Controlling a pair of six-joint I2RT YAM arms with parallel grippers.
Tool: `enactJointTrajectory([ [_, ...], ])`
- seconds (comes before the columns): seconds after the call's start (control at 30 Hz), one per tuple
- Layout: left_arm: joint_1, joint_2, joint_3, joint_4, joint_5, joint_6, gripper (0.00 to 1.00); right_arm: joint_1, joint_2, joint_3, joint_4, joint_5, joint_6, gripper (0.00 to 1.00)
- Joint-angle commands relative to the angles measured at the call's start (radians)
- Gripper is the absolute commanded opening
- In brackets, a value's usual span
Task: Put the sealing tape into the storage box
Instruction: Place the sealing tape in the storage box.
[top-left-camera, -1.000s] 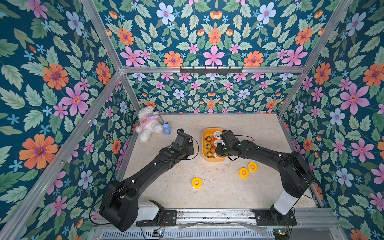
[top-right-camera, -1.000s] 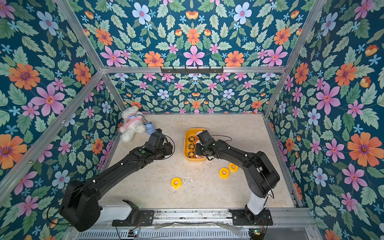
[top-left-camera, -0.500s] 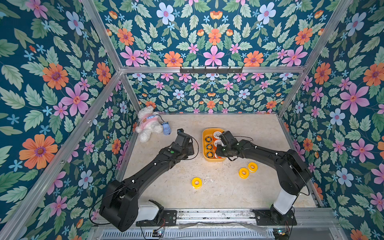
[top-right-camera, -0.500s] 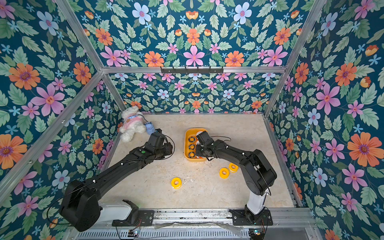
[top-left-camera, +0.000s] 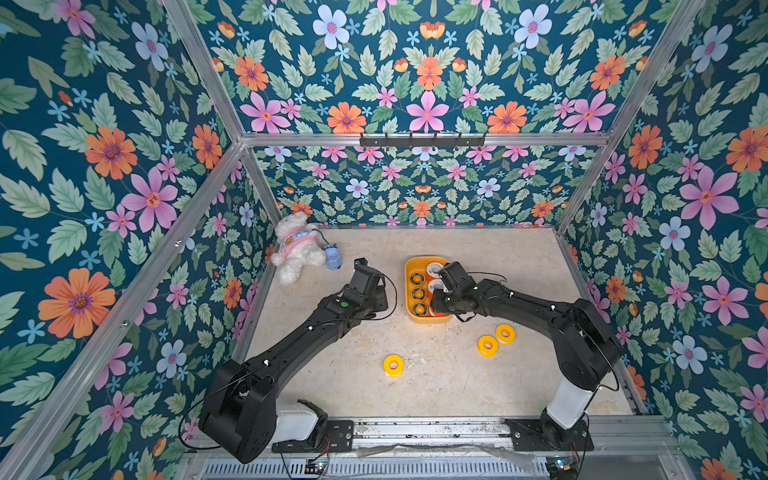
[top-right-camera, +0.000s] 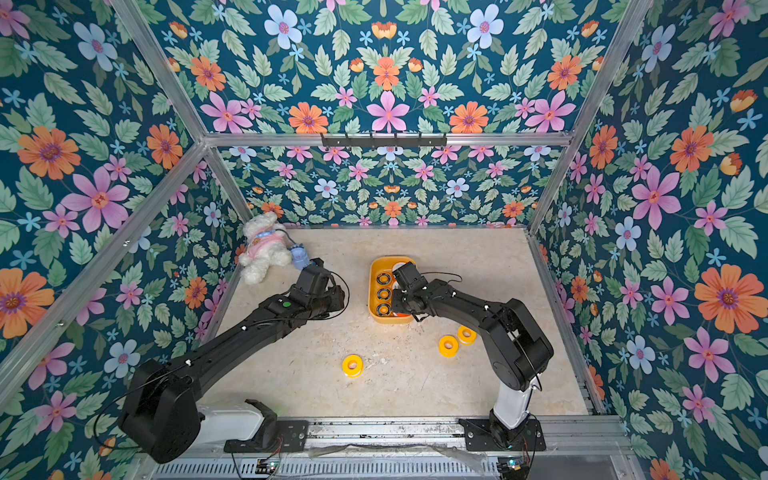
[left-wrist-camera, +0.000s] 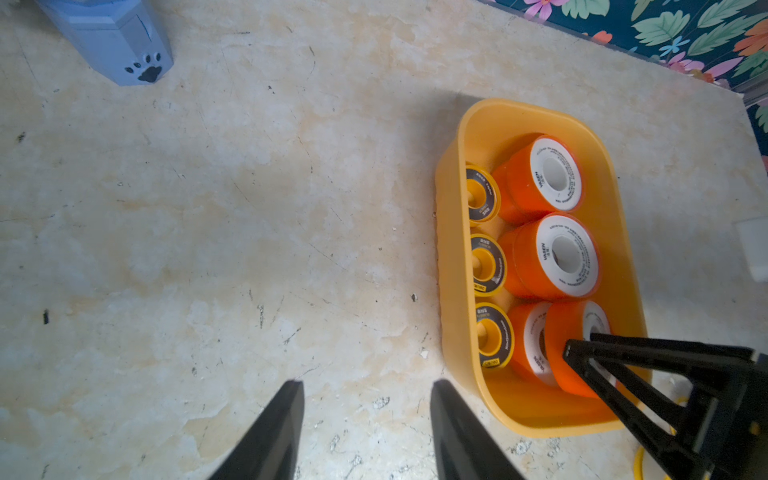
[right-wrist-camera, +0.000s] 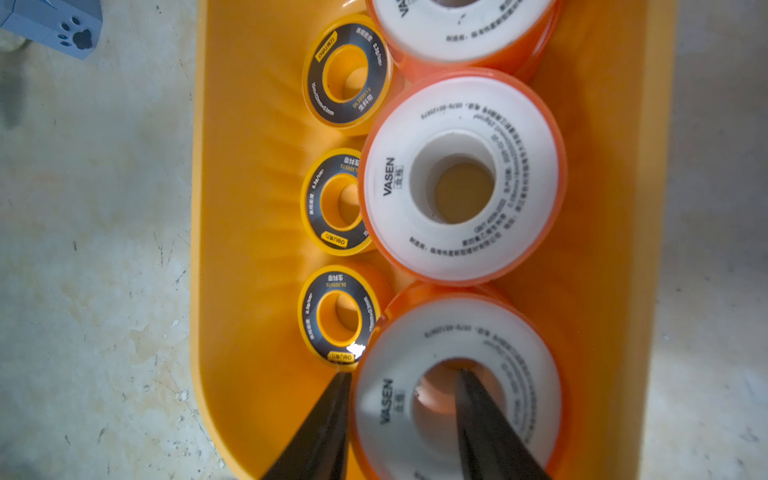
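1. right pincer (right-wrist-camera: 401, 374): it hangs over the near end of the shallow yellow plastic storage box (right-wrist-camera: 249, 187). its jaws stand apart and straddle the ring wall of a white-faced, orange-rimmed spool of sealing tape (right-wrist-camera: 457, 328), with one finger outside the rim and one down the centre hole. the inner finger appears clear of the hole wall, so we judge the spool free, not pinched.

2. left pincer (left-wrist-camera: 365, 384): jaws apart and empty, over the bare beige stone-look tabletop (left-wrist-camera: 208, 249), just beside the box.

3. box contents: two more orange-rimmed spools (right-wrist-camera: 461, 108) lie face up, next to a row of three small black-and-yellow spools (right-wrist-camera: 312, 208).

4. governing relation: three all-yellow spools lie flat on the tabletop with the hole axis upright, so we have no long axis to align with. the yellow pair (top-left-camera: 481, 347) lies from the right pincer back toward that arm's base, and the right arm is the nearer. the lone yellow spool (top-left-camera: 386, 365) lies between the two arms, and we cannot tell which is nearer.

5. hidden: in both top views the right wrist covers the near end of the box. the left wrist view shows another orange spool (left-wrist-camera: 534, 340) leaning behind the straddled one. we cannot tell whether either rests on the box floor. the straddled spool's face is blurred in the right wrist view.
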Motion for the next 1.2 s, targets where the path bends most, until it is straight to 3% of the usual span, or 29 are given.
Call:
enactJointTrajectory([
  [0.0, 0.002, -0.005, 0.002, -0.014, -0.016, 0.014, 0.55, 0.000, -0.009, 0.007, -0.027, 0.021, -0.004, 0.48],
  [0.33, 0.001, -0.006, 0.000, -0.017, -0.020, 0.016, 0.55, 0.001, 0.020, 0.045, -0.093, 0.089, -0.002, 0.49],
  [0.67, 0.001, -0.011, 0.002, -0.022, -0.029, 0.018, 0.55, 0.002, -0.001, 0.080, -0.102, 0.075, -0.017, 0.58],
  [0.9, 0.002, -0.015, -0.004, -0.035, -0.023, 0.020, 0.55, 0.001, -0.060, 0.069, -0.075, 0.075, -0.008, 0.59],
  [1.17, 0.001, -0.056, -0.084, -0.065, 0.078, 0.005, 0.56, -0.059, -0.167, -0.020, 0.016, 0.039, 0.019, 0.57],
])
